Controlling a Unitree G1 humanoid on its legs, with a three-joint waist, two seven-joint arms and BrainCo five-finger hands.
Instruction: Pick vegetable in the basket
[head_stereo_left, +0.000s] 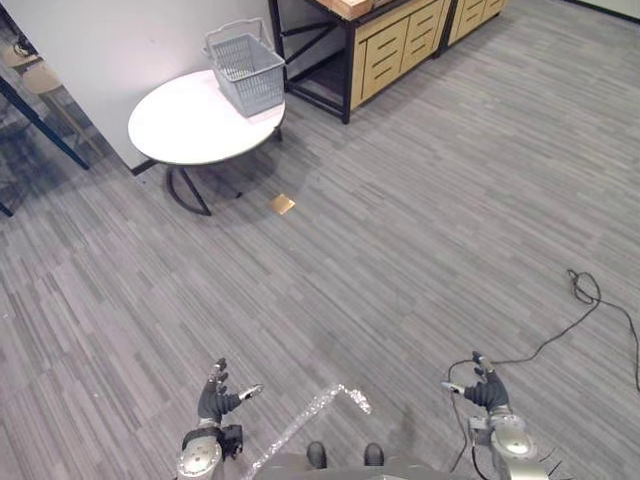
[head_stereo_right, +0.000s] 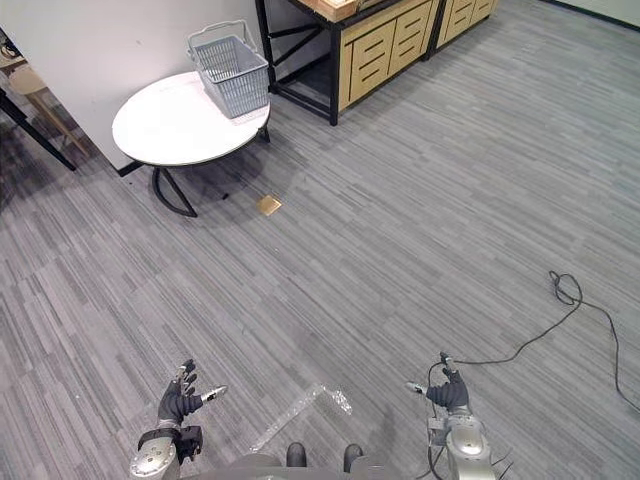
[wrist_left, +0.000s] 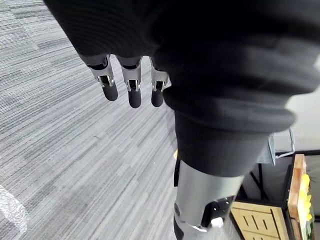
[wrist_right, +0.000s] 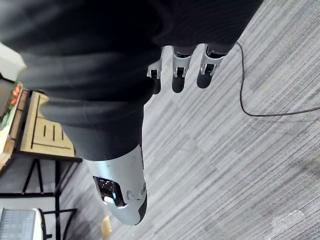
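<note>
A grey wire basket (head_stereo_left: 247, 68) stands on the right side of a round white table (head_stereo_left: 185, 125), far ahead on my left. I cannot see inside it from here. Yellow and green items (wrist_left: 304, 200) lie on top of the wooden cabinet; what they are I cannot tell. My left hand (head_stereo_left: 215, 400) hangs low over the carpet near me, fingers (wrist_left: 132, 87) straight and holding nothing. My right hand (head_stereo_left: 488, 392) hangs low on the other side, its fingers (wrist_right: 180, 70) also straight and empty. Both hands are far from the basket.
A wooden cabinet with drawers (head_stereo_left: 395, 45) on a black frame stands right of the table. A white wall panel (head_stereo_left: 110, 40) rises behind the table. A small tan tile (head_stereo_left: 282, 204) and a strip of clear tape (head_stereo_left: 320, 410) lie on the grey carpet between me and the table.
</note>
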